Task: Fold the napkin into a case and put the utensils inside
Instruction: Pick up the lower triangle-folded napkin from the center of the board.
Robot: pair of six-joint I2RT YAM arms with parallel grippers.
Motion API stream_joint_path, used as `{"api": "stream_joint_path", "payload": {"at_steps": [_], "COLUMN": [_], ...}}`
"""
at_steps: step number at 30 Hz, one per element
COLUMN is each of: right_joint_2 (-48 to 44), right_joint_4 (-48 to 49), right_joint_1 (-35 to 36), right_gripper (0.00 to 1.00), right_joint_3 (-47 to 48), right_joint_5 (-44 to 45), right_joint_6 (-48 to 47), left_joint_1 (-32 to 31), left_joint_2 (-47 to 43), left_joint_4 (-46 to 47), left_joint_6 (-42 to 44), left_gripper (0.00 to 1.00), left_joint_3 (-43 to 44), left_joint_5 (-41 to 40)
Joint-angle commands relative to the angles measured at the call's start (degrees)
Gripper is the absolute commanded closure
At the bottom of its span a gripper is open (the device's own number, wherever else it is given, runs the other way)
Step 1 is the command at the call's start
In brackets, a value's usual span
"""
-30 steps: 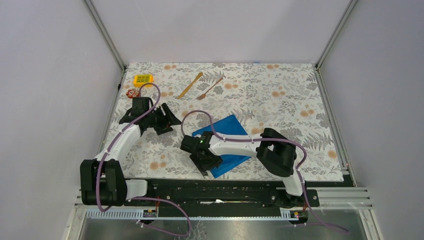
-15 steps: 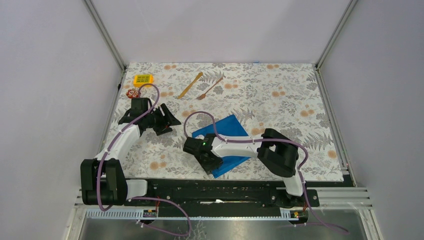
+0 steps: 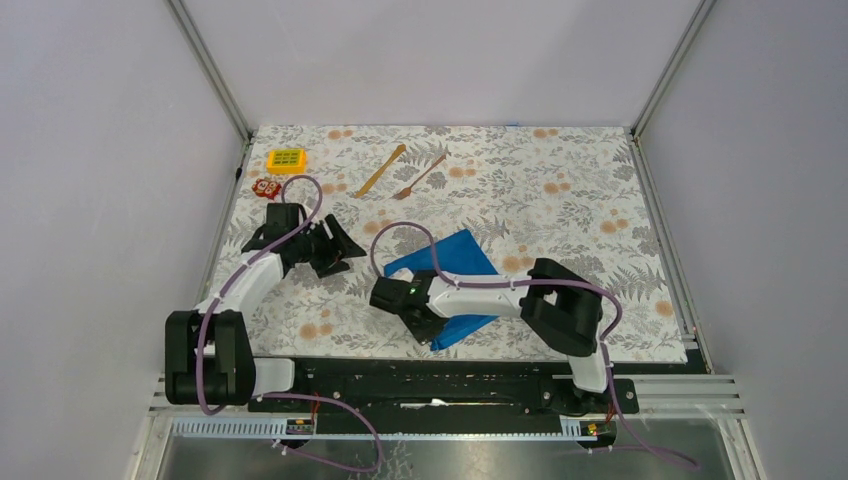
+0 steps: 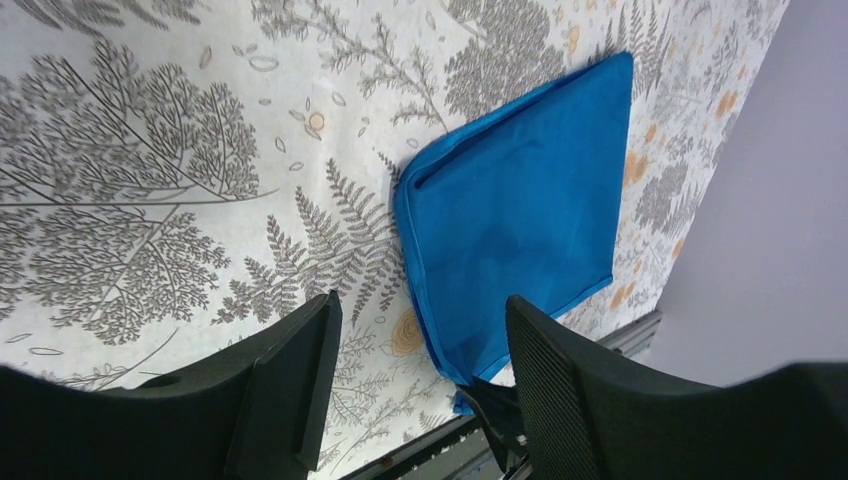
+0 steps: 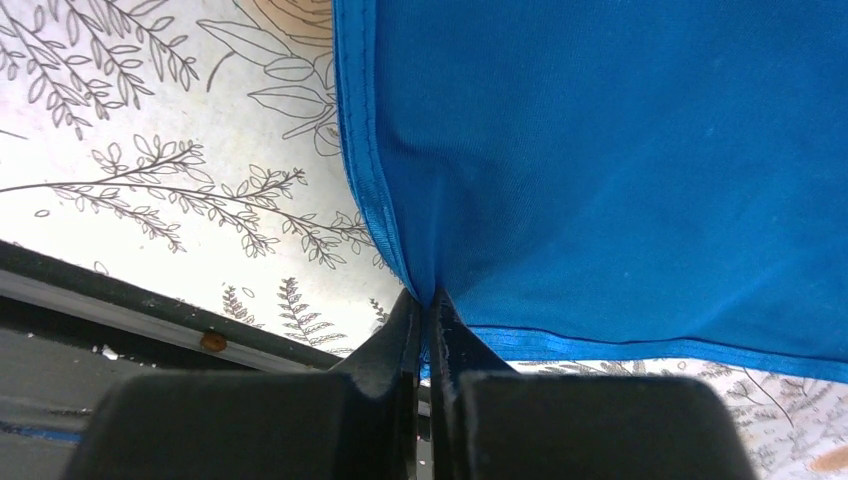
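Observation:
The royal-blue napkin [image 3: 450, 275] lies folded in the near middle of the table, also seen as napkin [image 4: 515, 215] and napkin [image 5: 620, 160]. My right gripper [image 3: 432, 330] [image 5: 430, 300] is shut on the napkin's near corner, the cloth pinched between its fingertips and puckered there. My left gripper [image 3: 340, 250] [image 4: 415, 330] hangs open to the left of the napkin, nothing between its fingers. Two wooden utensils lie at the back: a flat knife [image 3: 381, 170] and a fork [image 3: 420, 176]. No narrow case shape shows.
A yellow toy [image 3: 286, 159] and a small red toy [image 3: 265, 187] sit at the back left. The black rail [image 3: 440, 375] runs along the near table edge, just below the pinched corner. White walls enclose the patterned table.
My right gripper has closed on the napkin's near corner; it was open over the cloth a second ago. The left arm has shifted slightly.

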Motion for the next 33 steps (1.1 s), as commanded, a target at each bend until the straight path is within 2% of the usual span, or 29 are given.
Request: {"api": "stream_joint_path", "payload": {"at_steps": [1, 9, 16, 21, 28, 33], "right_joint_2": [-4.9, -19.4, -26.5, -30.0, -32.0, -32.5], "right_joint_4": [8.2, 24.2, 30.9, 32.7, 34.9, 35.8], "right_joint_1": [-3.1, -14.6, -19.8, -22.6, -25.5, -26.2], "right_gripper": [1.0, 1.0, 1.0, 1.0, 1.0, 1.0], "right_joint_3": [-4.4, -18.3, -25.0, -27.6, -30.2, -31.3], "right_joint_5": [-2.6, -22.8, -30.9, -33.5, -36.6, -37.8], "right_joint_6": [0.0, 3.9, 6.7, 7.1, 6.8, 6.5], "left_joint_1": [0.4, -1.8, -9.3, -10.3, -11.4, -12.2], "left_joint_2": [1.4, 5.1, 10.2, 12.6, 19.1, 22.6], "left_joint_4": [7.2, 23.7, 38.4, 48.8, 53.6, 56.3], "left_joint_6": [-3.3, -14.7, -25.5, -32.8, -35.4, -36.3], "left_gripper": [0.32, 0.21, 0.19, 0.2, 0.26, 0.34], "left_joint_3": [-3.3, -12.0, -15.4, -18.8, -17.4, -15.4], "left_joint_5": [6.7, 13.9, 10.7, 6.6, 5.2, 5.3]}}
